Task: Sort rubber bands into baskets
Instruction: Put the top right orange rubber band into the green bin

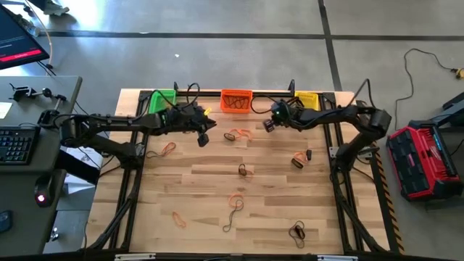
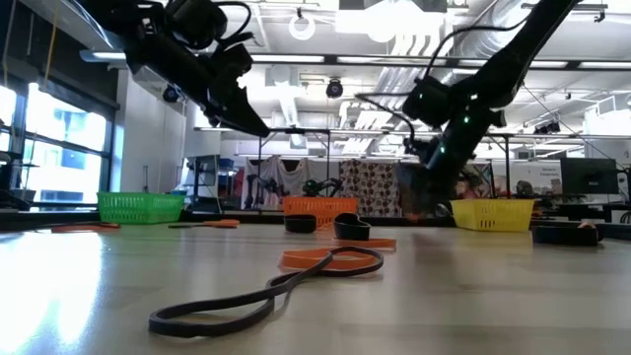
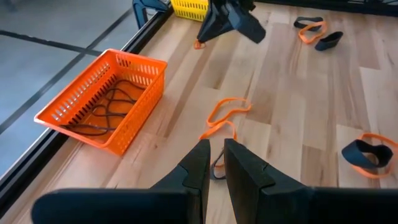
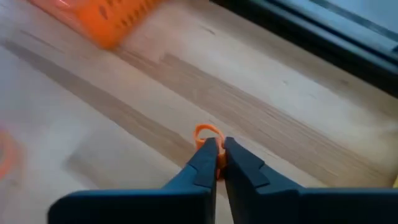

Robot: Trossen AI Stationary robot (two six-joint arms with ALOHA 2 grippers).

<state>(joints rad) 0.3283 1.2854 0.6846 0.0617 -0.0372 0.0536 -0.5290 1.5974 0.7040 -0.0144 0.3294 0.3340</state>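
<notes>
Over your worktop point(image 1: 217, 181), the right end effector point(image 4: 217, 153) is pinching an orange band point(image 4: 207, 132): light, floppy, hold it by one strand.

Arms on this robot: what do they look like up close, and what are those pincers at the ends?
Both arms are dark, slender and jointed, with loose black cables looping along them. Each ends in a gripper: the left gripper and right gripper are two flat, tapering dark blue-black fingers side by side, mounted on a broad dark bar. A small green light glows near the right arm's wrist.
</notes>
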